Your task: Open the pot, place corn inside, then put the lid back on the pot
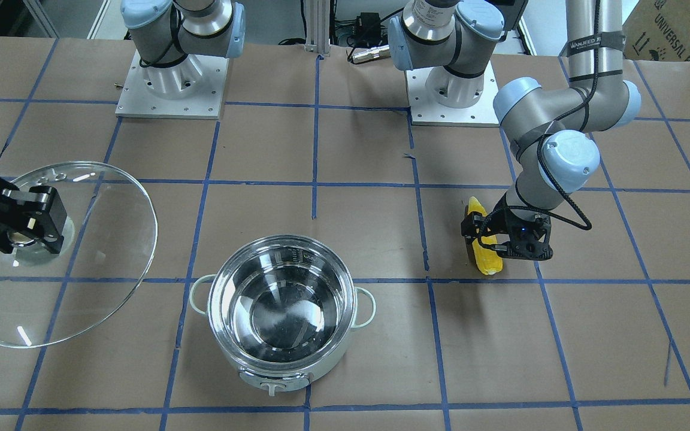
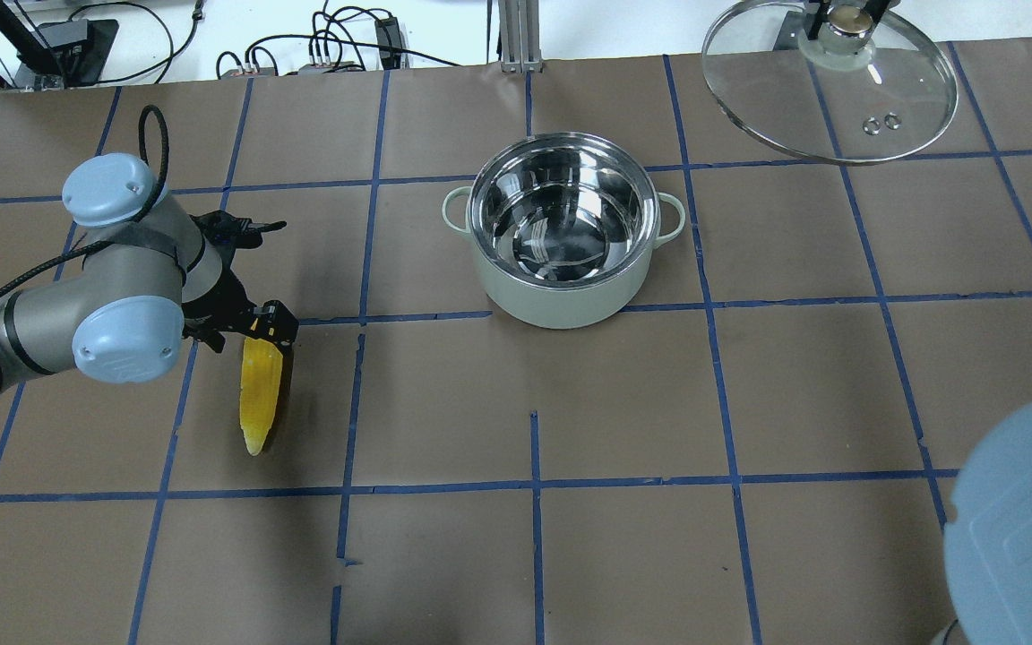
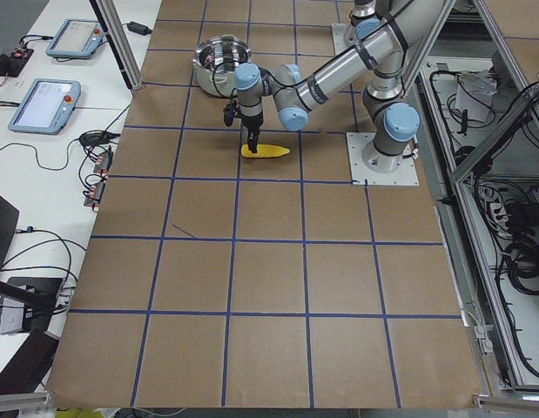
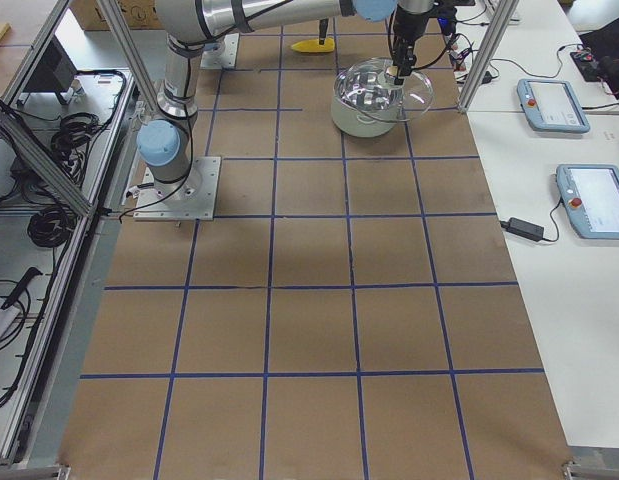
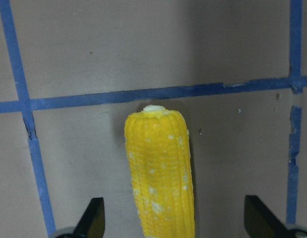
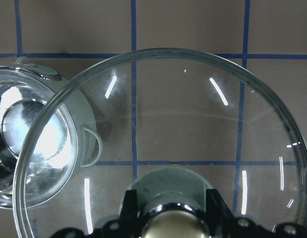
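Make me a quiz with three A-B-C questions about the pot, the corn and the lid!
1. How many side handles has the pot? A two, B three, C five.
2. Where is the corn? A in the pot, B on the table, C on a plate.
3. The lid is: A on the pot, B cracked, C held by the right gripper.
Answers: 1 A, one loop shows on each side. 2 B, it lies under the open left gripper. 3 C, that gripper clamps its centre.
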`<state>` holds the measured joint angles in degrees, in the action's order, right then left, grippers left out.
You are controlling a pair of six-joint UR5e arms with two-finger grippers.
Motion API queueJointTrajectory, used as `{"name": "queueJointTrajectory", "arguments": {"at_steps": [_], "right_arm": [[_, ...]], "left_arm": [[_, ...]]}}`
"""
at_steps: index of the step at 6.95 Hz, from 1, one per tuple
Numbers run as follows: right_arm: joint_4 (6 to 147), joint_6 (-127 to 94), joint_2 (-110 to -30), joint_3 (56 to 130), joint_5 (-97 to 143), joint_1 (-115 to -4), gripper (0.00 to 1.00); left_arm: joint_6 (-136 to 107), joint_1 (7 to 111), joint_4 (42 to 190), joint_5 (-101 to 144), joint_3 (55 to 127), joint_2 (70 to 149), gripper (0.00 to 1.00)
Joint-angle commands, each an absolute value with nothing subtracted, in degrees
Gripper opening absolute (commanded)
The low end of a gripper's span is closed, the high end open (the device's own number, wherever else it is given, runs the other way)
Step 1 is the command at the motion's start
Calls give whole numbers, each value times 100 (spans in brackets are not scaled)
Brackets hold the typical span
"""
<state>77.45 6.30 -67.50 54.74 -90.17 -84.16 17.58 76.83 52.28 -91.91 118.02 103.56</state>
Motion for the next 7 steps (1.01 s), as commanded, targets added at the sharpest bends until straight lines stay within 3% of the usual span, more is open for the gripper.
{"name": "queueJointTrajectory", "arguments": {"at_steps": [1, 2, 5, 7], "right_arm": [[7761, 607, -6724, 5475, -9035, -8332, 9], [7804, 572, -6715, 5467, -8983, -8341, 9], [7822, 571, -6609, 5467, -8965, -8350, 9], [7814, 571, -6609, 5458, -8974, -8358, 9]], "left_arm": [[1758, 7664, 5098, -9211, 11839, 10599, 92], [1732, 7664, 5115, -9159, 11839, 10643, 82], [1784, 7708, 5115, -9202, 11769, 10557, 29], [1723, 7795, 5394, -9193, 11446, 10521, 27]]}}
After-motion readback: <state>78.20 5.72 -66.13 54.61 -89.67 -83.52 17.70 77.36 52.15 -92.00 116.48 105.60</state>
